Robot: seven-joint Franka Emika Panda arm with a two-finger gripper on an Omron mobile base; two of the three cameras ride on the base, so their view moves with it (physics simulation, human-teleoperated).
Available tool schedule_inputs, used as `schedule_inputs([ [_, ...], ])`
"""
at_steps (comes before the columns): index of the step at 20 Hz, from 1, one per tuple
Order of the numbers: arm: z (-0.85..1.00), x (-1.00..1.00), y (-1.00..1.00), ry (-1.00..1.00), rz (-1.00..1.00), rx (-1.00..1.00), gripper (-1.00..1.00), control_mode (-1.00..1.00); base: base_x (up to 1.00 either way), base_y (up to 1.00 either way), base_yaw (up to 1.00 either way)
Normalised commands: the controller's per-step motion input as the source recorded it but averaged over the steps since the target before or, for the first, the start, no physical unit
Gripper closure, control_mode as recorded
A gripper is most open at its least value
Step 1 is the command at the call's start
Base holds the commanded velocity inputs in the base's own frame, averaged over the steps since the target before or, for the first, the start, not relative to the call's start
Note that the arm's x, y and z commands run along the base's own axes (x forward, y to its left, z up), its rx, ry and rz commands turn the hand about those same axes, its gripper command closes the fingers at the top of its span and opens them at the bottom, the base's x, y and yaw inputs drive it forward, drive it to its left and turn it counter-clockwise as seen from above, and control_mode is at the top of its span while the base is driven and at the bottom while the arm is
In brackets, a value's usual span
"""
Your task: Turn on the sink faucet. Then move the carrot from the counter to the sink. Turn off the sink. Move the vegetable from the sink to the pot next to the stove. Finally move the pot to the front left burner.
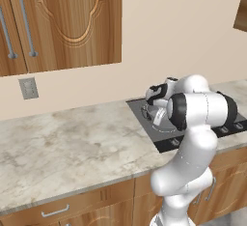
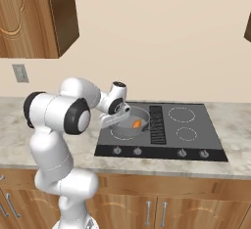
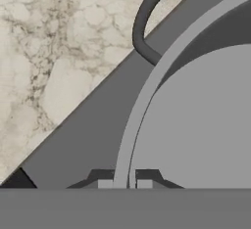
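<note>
Pincer clamps pot rim; carrot apparently inside.

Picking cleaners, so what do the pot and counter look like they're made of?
Pot: probably brushed metal, judging by its plain matte grey walls and thin rim. Counter: looks like polished marbled stone, beige-grey with darker veins.
</note>
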Motion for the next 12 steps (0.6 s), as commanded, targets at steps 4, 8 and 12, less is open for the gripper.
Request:
schedule_inputs([
  [4,-0.09,-0.45,0.00,0.00,0.00,0.00,1.00,-1.00,0.00,0.00,0.00],
  [8,-0.08,-0.06,0.00,0.00,0.00,-0.01,1.00,-1.00,0.00,0.00,0.00],
  [12,-0.06,0.00,0.00,-0.01,0.00,0.00,-1.00,-1.00,0.00,0.00,0.00],
])
